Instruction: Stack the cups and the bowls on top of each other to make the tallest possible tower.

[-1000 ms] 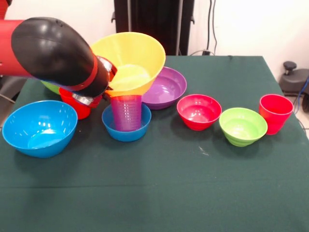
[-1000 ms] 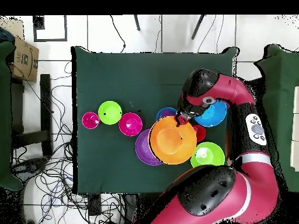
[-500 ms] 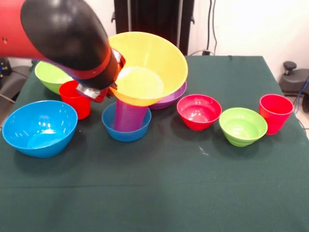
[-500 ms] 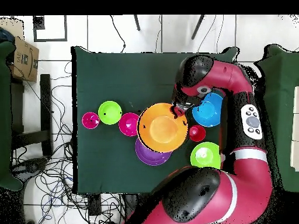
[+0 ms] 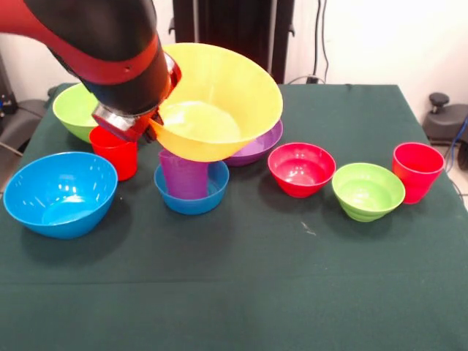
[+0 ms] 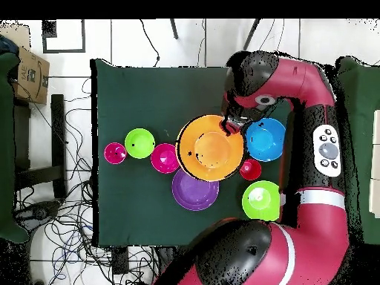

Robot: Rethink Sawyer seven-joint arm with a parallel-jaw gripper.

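My gripper (image 5: 156,126) is shut on the left rim of the large yellow bowl (image 5: 219,95) and holds it tilted in the air. Right under it a purple cup (image 5: 184,178) leans to the left inside the small blue bowl (image 5: 197,202); whether bowl and cup touch I cannot tell. In the overhead view the yellow bowl (image 6: 211,147) hides both of them, with the gripper (image 6: 231,125) at its rim. The arm's wrist hides most of the gripper in the front view.
A large blue bowl (image 5: 58,194), a red cup (image 5: 117,155) and a large lime bowl (image 5: 73,110) stand at the left. A purple bowl (image 5: 257,150) sits behind the yellow one. To the right are a red-pink bowl (image 5: 301,168), a small lime bowl (image 5: 368,190) and a second red cup (image 5: 417,170).
The arm has carried the yellow bowl off the purple bowl's side and over the purple cup. The wrist has risen in the front view. The purple cup has tipped to the left; the other bowls and cups have not moved.
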